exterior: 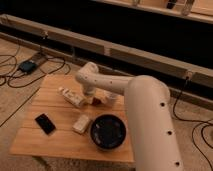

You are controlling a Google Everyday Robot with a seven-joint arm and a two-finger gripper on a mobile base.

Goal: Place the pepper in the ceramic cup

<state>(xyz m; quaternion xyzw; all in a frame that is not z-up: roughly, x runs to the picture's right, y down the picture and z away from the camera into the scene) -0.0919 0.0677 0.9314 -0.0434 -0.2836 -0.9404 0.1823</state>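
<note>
The pepper (96,101) is a small dark red-brown thing lying on the wooden table (55,142), just right of the whitish packet. The ceramic cup (111,98) is a small whitish round shape right of the pepper, partly hidden by my arm. My gripper (91,96) hangs down from the white arm's bend (87,76), right over or at the pepper, between the packet and the cup. I cannot tell whether it touches the pepper.
A whitish elongated packet (71,96) lies left of the gripper. A pale rectangular block (81,123) and a large black bowl (107,132) sit nearer the front. A black phone (45,123) lies front left. Cables (30,65) run on the floor behind.
</note>
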